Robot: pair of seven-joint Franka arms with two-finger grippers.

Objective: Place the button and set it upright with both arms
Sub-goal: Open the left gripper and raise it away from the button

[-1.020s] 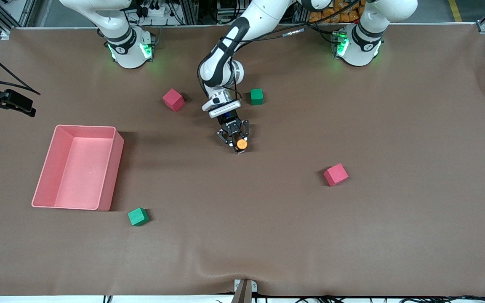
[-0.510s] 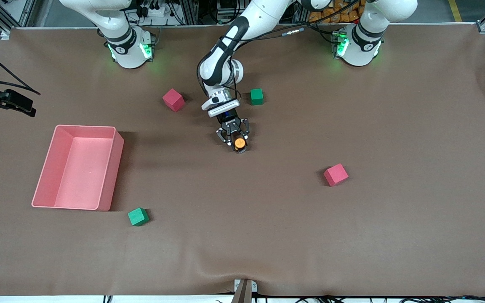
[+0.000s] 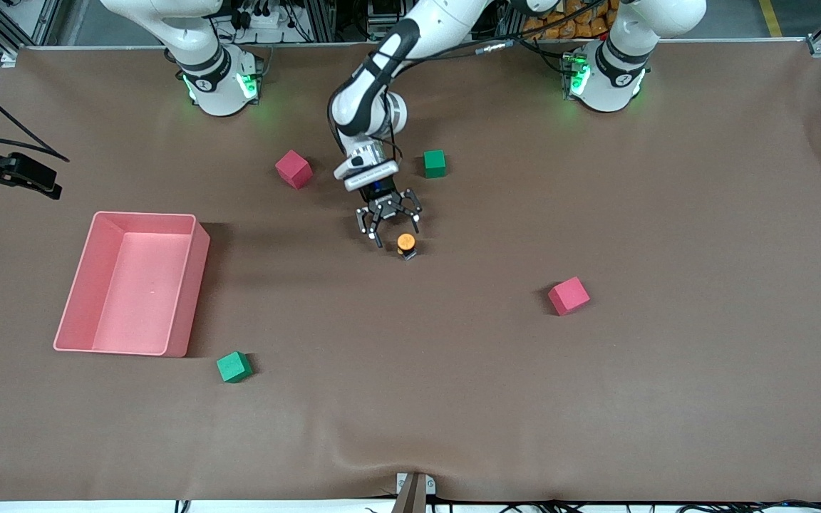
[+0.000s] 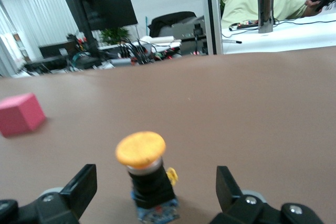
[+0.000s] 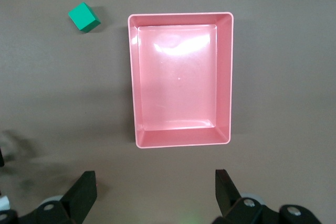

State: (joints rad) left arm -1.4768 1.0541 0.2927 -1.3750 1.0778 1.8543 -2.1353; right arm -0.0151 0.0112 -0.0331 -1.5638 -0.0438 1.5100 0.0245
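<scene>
The button (image 3: pixel 406 244) stands upright on the brown table mat, orange cap up on its black body, near the middle of the table. My left gripper (image 3: pixel 396 231) hangs low just beside it, toward the arms' bases, open and apart from it. In the left wrist view the button (image 4: pixel 144 169) stands free between the spread fingers (image 4: pixel 84 187), touching neither. My right gripper (image 5: pixel 156 195) is open and empty, high over the mat beside the pink bin (image 5: pixel 180 15), and waits there.
The pink bin (image 3: pixel 200 285) sits toward the right arm's end. A pink cube (image 3: pixel 293 169) and a green cube (image 3: pixel 435 163) flank the left arm's wrist. Another pink cube (image 3: pixel 568 296) and a green cube (image 3: pixel 234 367) lie nearer the front camera.
My left gripper has opened and let go of the button, then drawn back a little toward the bases. The button stays standing upright on the mat. The right arm has not moved.
</scene>
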